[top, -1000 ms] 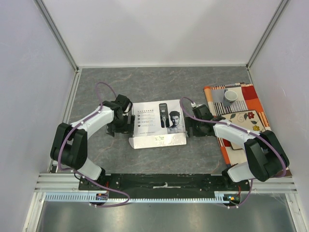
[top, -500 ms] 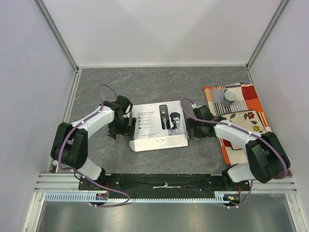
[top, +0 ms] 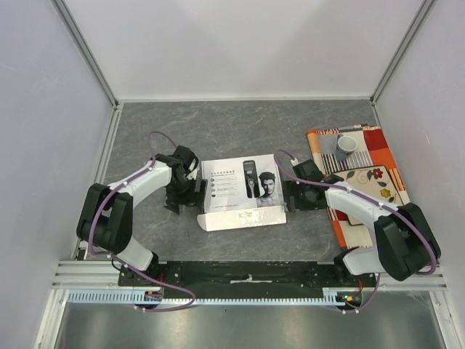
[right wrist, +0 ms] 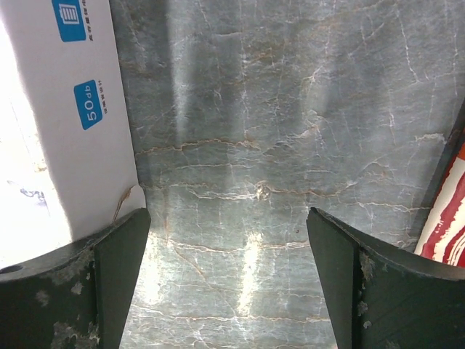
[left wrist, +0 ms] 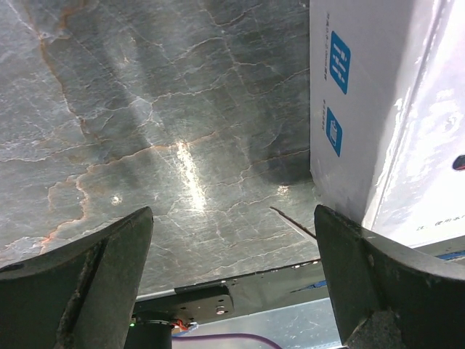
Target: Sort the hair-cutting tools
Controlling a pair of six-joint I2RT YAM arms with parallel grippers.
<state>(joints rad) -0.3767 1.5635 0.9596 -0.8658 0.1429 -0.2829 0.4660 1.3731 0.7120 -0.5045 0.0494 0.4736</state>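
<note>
The white box with the printed lid (top: 243, 190) lies closed in the middle of the table. No clipper, comb attachments, cord or small bits show in any view. My left gripper (top: 190, 196) is open at the box's left side; in the left wrist view (left wrist: 232, 283) its right finger (left wrist: 378, 283) sits by the box wall (left wrist: 363, 109). My right gripper (top: 293, 195) is open at the box's right side; in the right wrist view (right wrist: 229, 283) its left finger (right wrist: 80, 283) sits by the box wall (right wrist: 65, 109). Both hold nothing.
A patterned orange-and-red mat (top: 367, 174) lies at the right, and its edge shows in the right wrist view (right wrist: 447, 233). A grey cup (top: 346, 145) stands on its far end. Grey stone tabletop (top: 240, 127) lies behind the box. The metal rail runs along the near edge (top: 247, 275).
The box has slid a little toward the near edge and to the right. Both grippers have moved nearer along with it, staying open at its sides.
</note>
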